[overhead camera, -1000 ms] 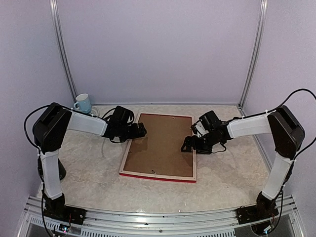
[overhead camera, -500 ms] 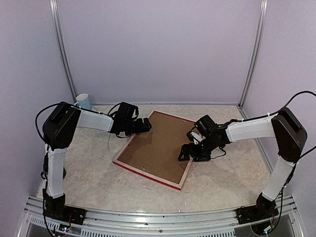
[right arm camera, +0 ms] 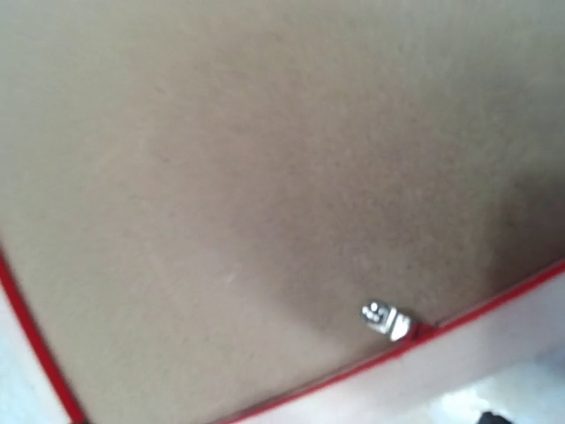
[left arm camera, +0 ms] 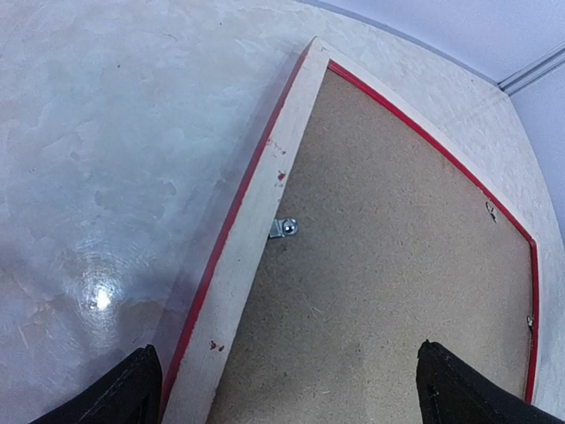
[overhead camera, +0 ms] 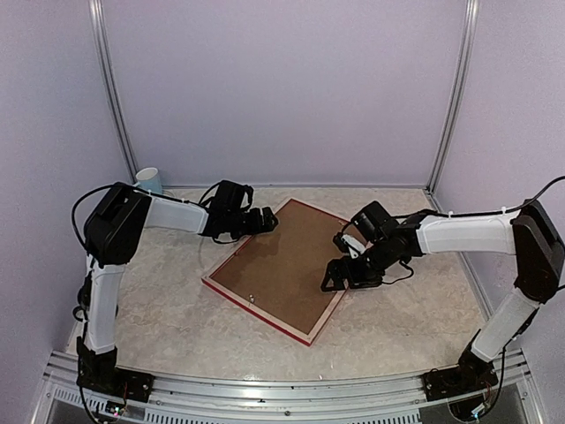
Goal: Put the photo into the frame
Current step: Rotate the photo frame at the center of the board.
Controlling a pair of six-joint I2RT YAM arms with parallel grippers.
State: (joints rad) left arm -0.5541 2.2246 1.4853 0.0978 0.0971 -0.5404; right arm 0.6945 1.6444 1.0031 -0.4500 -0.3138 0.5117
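A red-edged picture frame [overhead camera: 258, 308] lies face down in the middle of the marbled table [overhead camera: 159, 318], with its brown backing board [overhead camera: 278, 261] facing up. It sits askew, its long axis running from near left to far right. The right gripper [overhead camera: 334, 276] is at the frame's right rail, jaws spread, holding nothing. Farther back, the left gripper [overhead camera: 265, 221] straddles the left rail near the far corner, jaws wide apart and empty.

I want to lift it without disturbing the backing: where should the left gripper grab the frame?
Probably the left bar of the frame, coming from its outer side: it lies flat, back up, the brown board filling the opening, so only the outer edge is free.
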